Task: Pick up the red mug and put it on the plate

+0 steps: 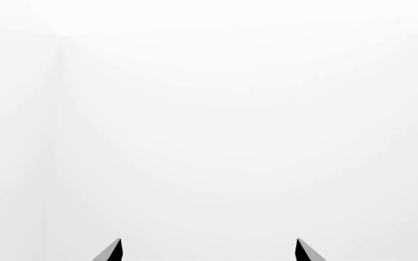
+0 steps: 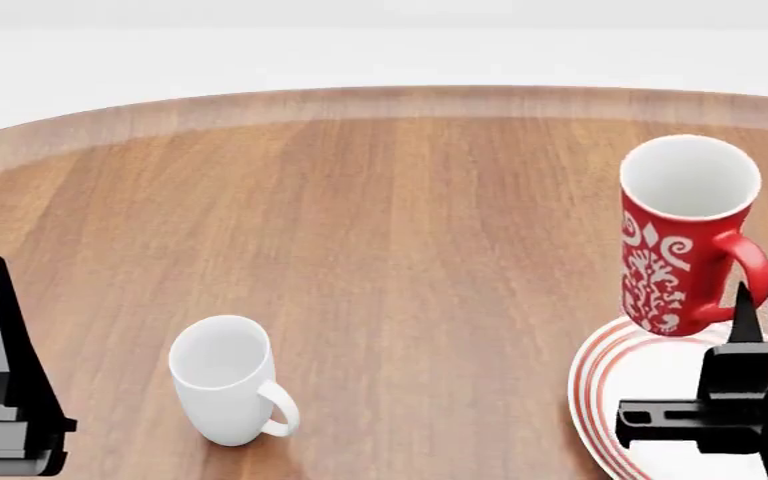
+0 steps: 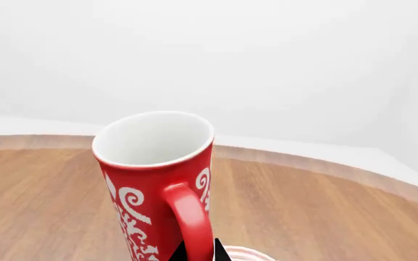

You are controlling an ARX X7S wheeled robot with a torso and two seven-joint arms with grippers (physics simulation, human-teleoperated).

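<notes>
Right gripper (image 2: 767, 312) well above the plate (image 2: 611, 365), jaws pinching the red mug (image 2: 671, 235) handle; left gripper (image 1: 209, 251) raised, jaws spread, well apart.

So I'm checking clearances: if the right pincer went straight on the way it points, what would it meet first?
The red mug, most likely its handle, which sits right ahead of the right pincer in the wrist view. The mug is held above the plate. Depth is uncertain.

no readable text, labels or numbers
</notes>
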